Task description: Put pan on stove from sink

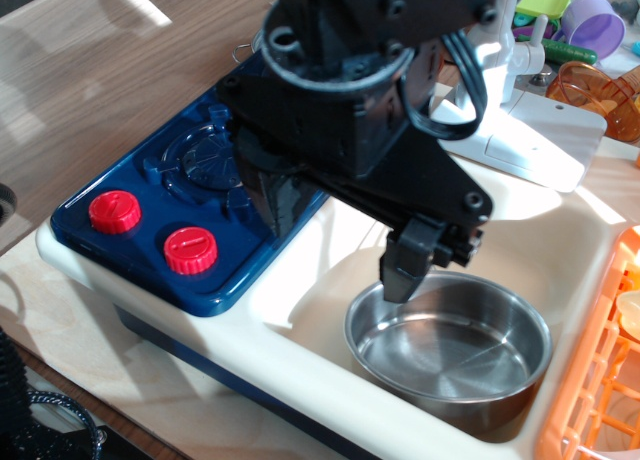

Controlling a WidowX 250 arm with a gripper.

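A shiny round steel pan (450, 352), shallow with a flat bottom, sits in the cream sink (330, 270) at lower right; the black gripper (425, 265) hangs at its left rim, its spread unclear; the blue stove (150, 195) lies left.

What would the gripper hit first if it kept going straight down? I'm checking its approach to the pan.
Probably the far-left rim of the pan in the sink; the gripper hangs just above it, though depth is unclear.
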